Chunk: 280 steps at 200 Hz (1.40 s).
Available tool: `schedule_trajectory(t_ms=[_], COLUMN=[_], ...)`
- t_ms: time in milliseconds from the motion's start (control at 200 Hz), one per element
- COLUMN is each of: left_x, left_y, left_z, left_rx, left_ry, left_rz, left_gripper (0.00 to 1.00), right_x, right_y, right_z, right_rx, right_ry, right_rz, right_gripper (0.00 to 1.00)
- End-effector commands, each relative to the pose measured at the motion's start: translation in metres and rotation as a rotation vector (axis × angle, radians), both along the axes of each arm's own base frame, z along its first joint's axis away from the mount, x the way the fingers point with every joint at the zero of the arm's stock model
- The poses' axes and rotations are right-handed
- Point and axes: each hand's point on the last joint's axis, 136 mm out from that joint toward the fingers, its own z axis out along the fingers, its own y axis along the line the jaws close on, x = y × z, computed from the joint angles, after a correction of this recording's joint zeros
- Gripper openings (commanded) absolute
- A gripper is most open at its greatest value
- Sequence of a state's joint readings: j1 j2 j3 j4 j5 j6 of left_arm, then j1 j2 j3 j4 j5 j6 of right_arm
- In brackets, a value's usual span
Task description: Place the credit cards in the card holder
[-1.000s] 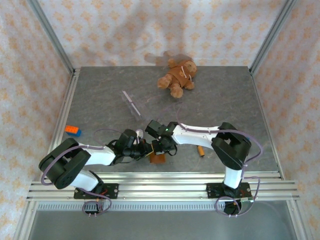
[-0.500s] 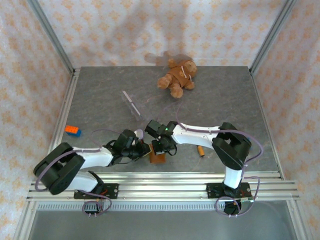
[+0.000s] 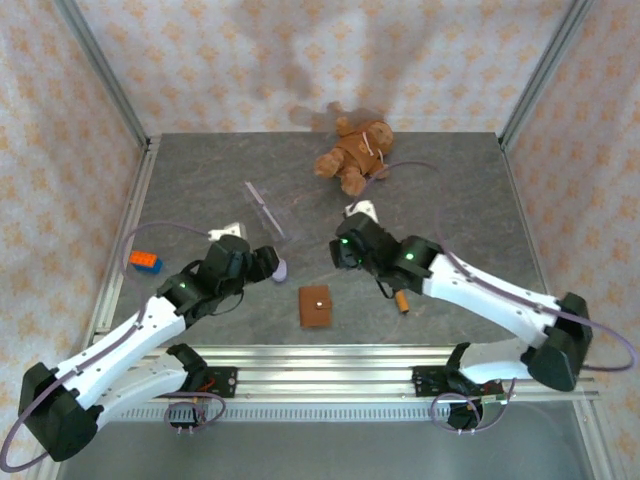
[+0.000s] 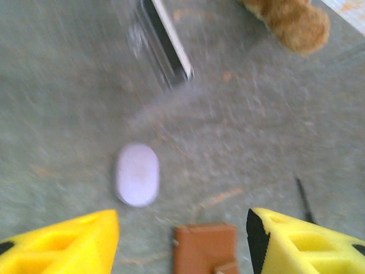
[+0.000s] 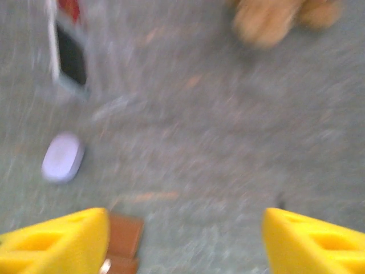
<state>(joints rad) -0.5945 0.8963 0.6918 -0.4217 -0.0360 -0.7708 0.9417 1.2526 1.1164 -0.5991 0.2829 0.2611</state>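
— Where's the card holder (image 3: 316,306)?
— Folded shut, flat on the desk (image 3: 200,180) near its six o'clock edge.
— And the arms?
— The left end effector (image 4: 181,220) is at its ten o'clock and the right end effector (image 5: 185,216) at one o'clock, both spread wide and empty. I'd judge the credit cards are inside and the job about done.

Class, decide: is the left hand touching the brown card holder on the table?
Apart. The top external view shows bare table between the left hand and the card holder.
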Motion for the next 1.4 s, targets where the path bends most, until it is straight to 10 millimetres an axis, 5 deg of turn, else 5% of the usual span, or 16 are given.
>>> schedule_trajectory(t_ms=[0, 35, 140, 190, 360, 526, 746, 901, 1081, 1217, 1397], left_x=[0.007, 0.012, 0.024, 0.027, 0.036, 0.040, 0.061, 0.073, 0.093, 0.103, 0.109], left_y=[0.050, 0.053, 0.073, 0.081, 0.084, 0.088, 0.114, 0.129, 0.141, 0.146, 0.161], left_z=[0.028, 0.038, 0.064, 0.074, 0.075, 0.037, -0.024, -0.036, -0.030, -0.038, -0.059], left_rx=[0.384, 0.445, 0.616, 0.676, 0.847, 0.943, 0.895, 0.799, 0.755, 0.646, 0.588], left_ry=[-0.084, -0.116, -0.193, -0.229, -0.405, -0.588, -0.479, -0.505, -0.526, -0.537, -0.550], left_rz=[0.036, 0.018, 0.079, 0.106, 0.076, 0.090, 0.057, 0.114, 0.164, 0.156, 0.195], left_gripper=[0.56, 0.57, 0.78, 0.99, 0.99, 0.99, 1.00, 1.00, 1.00, 1.00, 1.00], right_x=[0.029, 0.032, 0.037, 0.038, 0.044, 0.047, 0.062, 0.078, 0.104, 0.111, 0.122], right_y=[-0.063, -0.081, -0.129, -0.149, -0.187, -0.222, -0.225, -0.220, -0.240, -0.254, -0.259], right_z=[0.035, 0.044, 0.055, 0.050, 0.012, -0.037, -0.086, -0.097, -0.099, -0.128, -0.131], right_rx=[-0.216, -0.260, -0.298, -0.223, -0.098, -0.105, -0.245, -0.169, 0.004, 0.061, 0.039], right_ry=[-0.303, -0.376, -0.457, -0.433, -0.457, -0.427, -0.412, -0.444, -0.452, -0.415, -0.390], right_rz=[-0.253, -0.351, -0.585, -0.644, -0.608, -0.621, -0.525, -0.464, -0.488, -0.528, -0.557], right_gripper=[0.93, 1.00, 1.00, 1.00, 1.00, 1.00, 1.00, 1.00, 1.00, 1.00, 0.99])
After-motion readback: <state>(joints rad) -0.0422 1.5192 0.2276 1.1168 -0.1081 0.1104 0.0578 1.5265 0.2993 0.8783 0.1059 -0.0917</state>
